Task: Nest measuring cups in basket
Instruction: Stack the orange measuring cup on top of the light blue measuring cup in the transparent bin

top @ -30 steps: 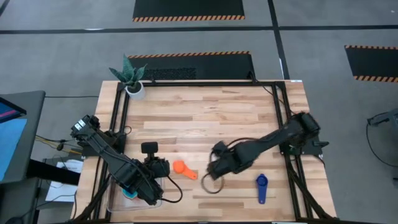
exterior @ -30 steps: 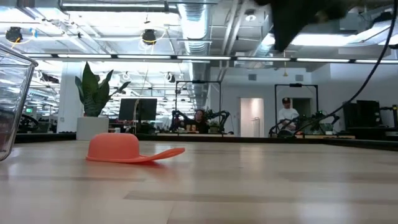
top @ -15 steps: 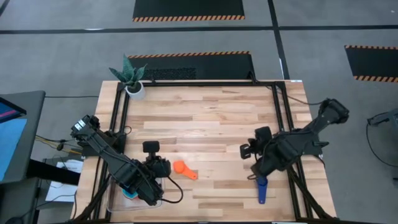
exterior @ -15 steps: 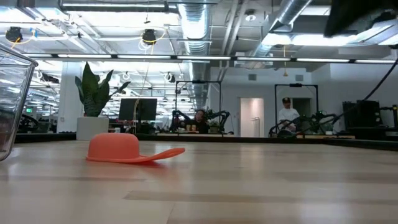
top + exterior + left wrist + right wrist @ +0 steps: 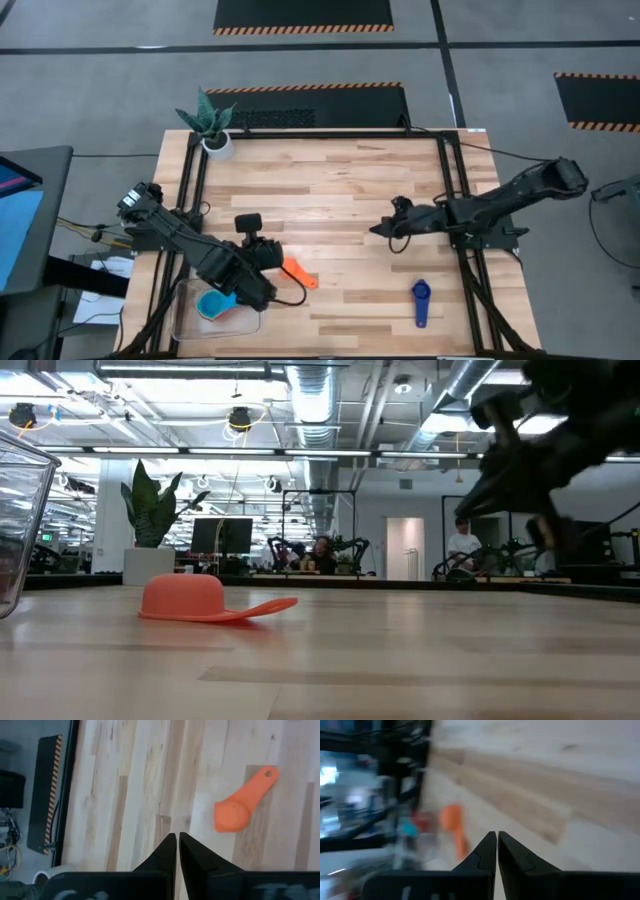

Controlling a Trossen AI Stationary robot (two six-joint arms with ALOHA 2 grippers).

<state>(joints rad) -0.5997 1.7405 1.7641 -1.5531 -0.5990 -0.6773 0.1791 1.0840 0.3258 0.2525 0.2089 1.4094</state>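
Left gripper (image 5: 177,842): jaws closed, empty; lower left of high view, beside red cup.
Right gripper (image 5: 497,842): jaws nearly together, empty; right of centre in high view.
Red cup (image 5: 296,271): upside down, shown by low view.
Basket (image 5: 190,322): lower left; light blue cup (image 5: 214,304) inside.
Dark blue cup (image 5: 420,298): lower right, high view only.

My left gripper (image 5: 268,252): just beside the orange cup (image 5: 295,271).
My right gripper (image 5: 383,229): mid-table, apart from the cups.
Dark blue cup (image 5: 420,300): near the front edge.
Basket (image 5: 190,322): holds a light blue cup (image 5: 213,304).
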